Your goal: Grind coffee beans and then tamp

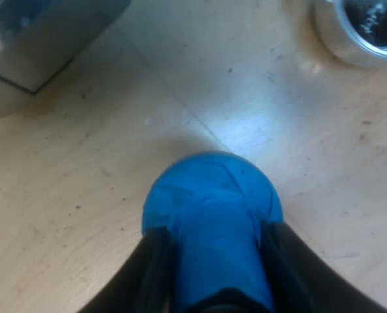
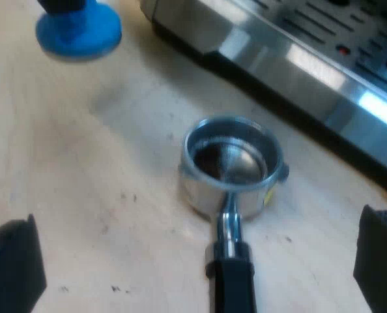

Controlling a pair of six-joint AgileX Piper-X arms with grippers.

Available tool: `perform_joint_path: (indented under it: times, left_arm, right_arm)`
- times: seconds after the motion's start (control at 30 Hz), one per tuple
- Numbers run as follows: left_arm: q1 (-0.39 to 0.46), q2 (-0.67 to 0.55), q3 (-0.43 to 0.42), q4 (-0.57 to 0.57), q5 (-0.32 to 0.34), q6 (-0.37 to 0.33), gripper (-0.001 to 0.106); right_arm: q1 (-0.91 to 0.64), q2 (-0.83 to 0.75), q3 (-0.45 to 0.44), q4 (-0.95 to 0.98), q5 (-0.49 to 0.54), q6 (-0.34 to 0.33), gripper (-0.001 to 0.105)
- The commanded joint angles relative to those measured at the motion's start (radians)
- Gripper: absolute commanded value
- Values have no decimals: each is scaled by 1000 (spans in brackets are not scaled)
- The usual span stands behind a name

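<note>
Your left pincer (image 1: pixel 216 244) points down at the table (image 1: pixel 83 195) and is clenched on the blue tamper (image 1: pixel 210 189), with one black finger (image 1: pixel 148 274) on each side of the tamper's neck. The tamper's long axis runs in line with the fingers, and its round base faces the table. You cannot tell whether the base touches the table.

Your right pincer (image 2: pixel 195 261) hangs over the table, tilted toward the espresso machine (image 2: pixel 298 59). It is released, with its fingers (image 2: pixel 11 264) spread wide and grasping nothing.

The metal holder (image 2: pixel 231 166) lies on the table between those fingers and the machine's front. Its basket opens upward and its dark handle (image 2: pixel 232 287) points back toward the right pincer. The basket is bright metal with dark reflections inside. The tamper stands well apart from the holder, near the machine's corner.
</note>
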Motion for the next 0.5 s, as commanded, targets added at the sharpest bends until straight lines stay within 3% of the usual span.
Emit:
perform_joint_path:
  times: [0.03, 0.3, 0.5]
  left_arm:
    - [-34, -10, -27, 21, 6, 6, 0]
    - [-131, -10, -117, 21, 6, -1, 0]
    - [-139, -10, -166, 16, 25, -6, 0]
  right_arm:
    - [-22, -6, 31, -51, 10, 34, 100]
    - [-101, -6, 74, -153, -51, 20, 100]
    - [-105, -6, 91, -159, -70, 10, 100]
